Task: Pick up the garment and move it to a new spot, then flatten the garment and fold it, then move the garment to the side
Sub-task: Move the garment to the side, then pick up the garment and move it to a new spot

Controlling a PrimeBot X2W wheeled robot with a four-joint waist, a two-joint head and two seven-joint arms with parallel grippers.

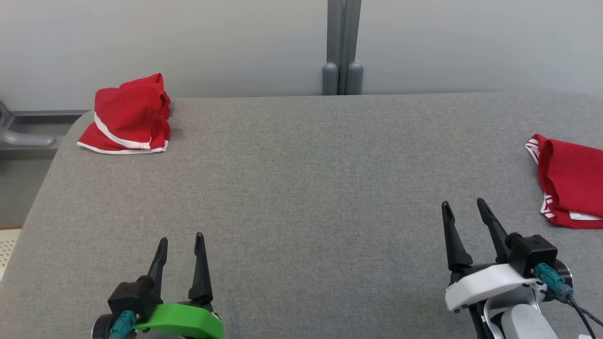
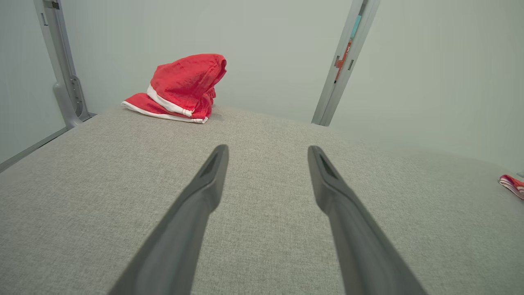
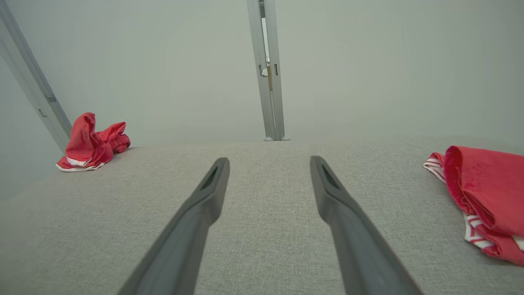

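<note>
The left pincer (image 1: 181,238) and right pincer (image 1: 463,202) hang spread and empty by the worktop's (image 1: 301,188) near edge, ready to reach. The crumpled garment (image 1: 129,115) heaps at the far left corner, likely awaiting pickup. A folded garment (image 1: 572,188) lies at the right edge, apparently set aside.

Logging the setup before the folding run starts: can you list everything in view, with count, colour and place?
heaped garment: one, red with white trim, table's far left corner
flatter garment: one, red with red-and-white striped edge, table's right edge, partly cut off
table: one, grey fabric top, across the view
post: one, grey, behind the table's far edge, centre
wall panels: pale grey, behind the table
left gripper: one, dark fingers, green mount, near left, open, holding nothing
right gripper: one, dark fingers, white mount, near right, open, holding nothing
</note>
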